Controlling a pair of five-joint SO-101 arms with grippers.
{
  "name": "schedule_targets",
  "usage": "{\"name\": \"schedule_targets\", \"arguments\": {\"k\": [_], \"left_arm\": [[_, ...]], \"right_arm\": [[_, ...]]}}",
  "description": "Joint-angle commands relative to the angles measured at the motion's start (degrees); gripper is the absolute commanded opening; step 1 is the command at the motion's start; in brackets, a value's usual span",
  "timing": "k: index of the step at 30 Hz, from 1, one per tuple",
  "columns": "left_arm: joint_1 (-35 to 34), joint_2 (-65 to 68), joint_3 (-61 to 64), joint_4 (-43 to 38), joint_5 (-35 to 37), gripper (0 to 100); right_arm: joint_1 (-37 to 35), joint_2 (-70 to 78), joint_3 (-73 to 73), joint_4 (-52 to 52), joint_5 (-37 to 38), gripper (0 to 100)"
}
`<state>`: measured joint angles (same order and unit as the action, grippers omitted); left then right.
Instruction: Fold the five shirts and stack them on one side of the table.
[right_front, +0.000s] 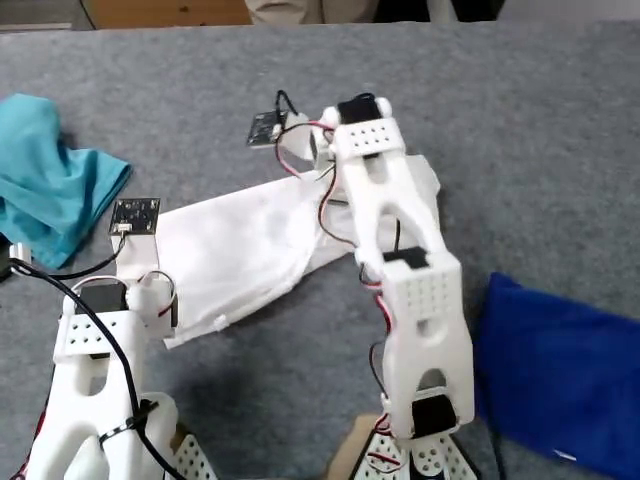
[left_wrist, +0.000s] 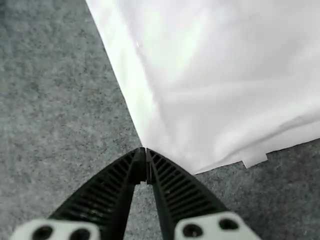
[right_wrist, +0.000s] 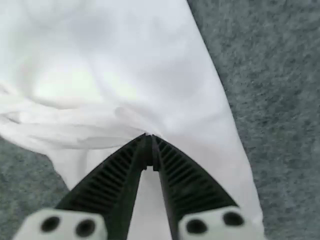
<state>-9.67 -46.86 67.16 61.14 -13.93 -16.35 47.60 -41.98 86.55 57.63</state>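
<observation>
Left wrist view: left gripper (left_wrist: 145, 152) clamped shut, tips right on a corner of the white shirt (left_wrist: 225, 75); looks pinched onto the hem there.
Right wrist view: right gripper (right_wrist: 148, 137) closed as well, biting a fold of the same shirt, with cloth puckered up at the tips.
White shirt: spread across the middle of the table (right_front: 520, 110), one end by the left arm, the other under the right arm, loose creases in between.
Handling: thin, light and floppy, zero stiffness. Bound to sag between the two pinch points, and probably drags a bit on that fuzzy grey surface instead of gliding.
Where to grab: hems and corners, where the doubled stitching gives the tips something to bite. A mid-panel pinch likely just bunches a single layer.
Watch out: easy to let a thin hem slip out of a shallow pinch, so best taken deep.
Teal shirt (right_front: 50, 190): crumpled in a heap at the left edge.
Blue shirt (right_front: 560, 370): lying at the right edge, near the right arm's base.
Holding it all: just the table, all three shirts directly on its grey top.
</observation>
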Motion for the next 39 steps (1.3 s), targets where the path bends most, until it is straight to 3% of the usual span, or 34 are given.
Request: {"name": "schedule_targets", "arguments": {"k": [1,4,7,15,22,29,34,39], "left_arm": [[-0.1,-1.1,-0.2,-0.4,-0.5,2],[-0.1,-1.1,-0.2,-0.6,-0.5,2],[-0.1,-1.1,-0.2,-0.6,-0.5,2],[-0.1,-1.1,-0.6,-0.6,-0.5,2],[0.0,-1.1,-0.6,-0.8,-0.6,2],[0.0,-1.1,-0.4,-0.8,-0.6,2],[0.0,-1.1,-0.4,-0.8,-0.6,2],[0.0,-1.1,-0.3,-0.9,-0.6,2]], "right_arm": [[3.9,2.5,-19.7,10.1,-1.4,0.5],[7.0,2.4,-32.9,16.1,-1.6,0.5],[11.2,-1.3,-34.9,16.0,-1.9,0.5],[16.7,-20.8,0.6,15.6,-2.3,1.5],[17.5,-30.3,21.8,13.7,-5.1,33.0],[16.7,-25.7,29.6,7.3,-8.4,26.1],[16.7,-18.8,26.6,4.1,-9.8,24.9],[17.9,-15.0,17.2,4.5,-10.4,3.0]]}}
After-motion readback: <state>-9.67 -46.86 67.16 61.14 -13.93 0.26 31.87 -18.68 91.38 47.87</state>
